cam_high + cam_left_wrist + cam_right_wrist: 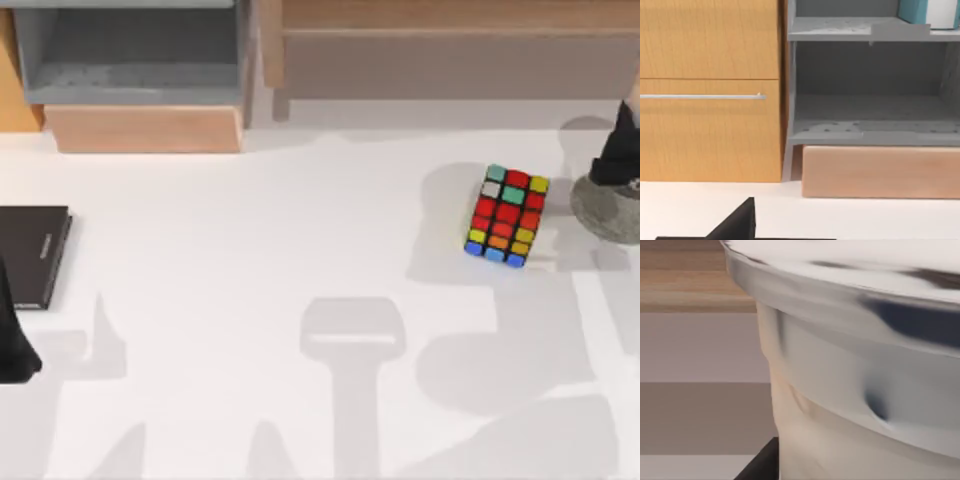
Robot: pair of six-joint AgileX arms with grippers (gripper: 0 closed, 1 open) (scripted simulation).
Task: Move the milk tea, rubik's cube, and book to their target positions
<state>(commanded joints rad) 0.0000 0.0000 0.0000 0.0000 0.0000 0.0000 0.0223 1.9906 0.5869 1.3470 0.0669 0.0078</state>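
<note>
The milk tea (850,390) sits close against my right gripper (622,150), over the grey disc (605,212) at the bench's right edge; whether the fingers grip it I cannot tell. Keep it upright. The rubik's cube (507,216) lies nearby; the book (930,11) is on the table.

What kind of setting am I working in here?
Likely a simulated home or office desk: a white table, a wooden drawer cabinet beside a grey shelf unit, and a rubik's cube.
</note>
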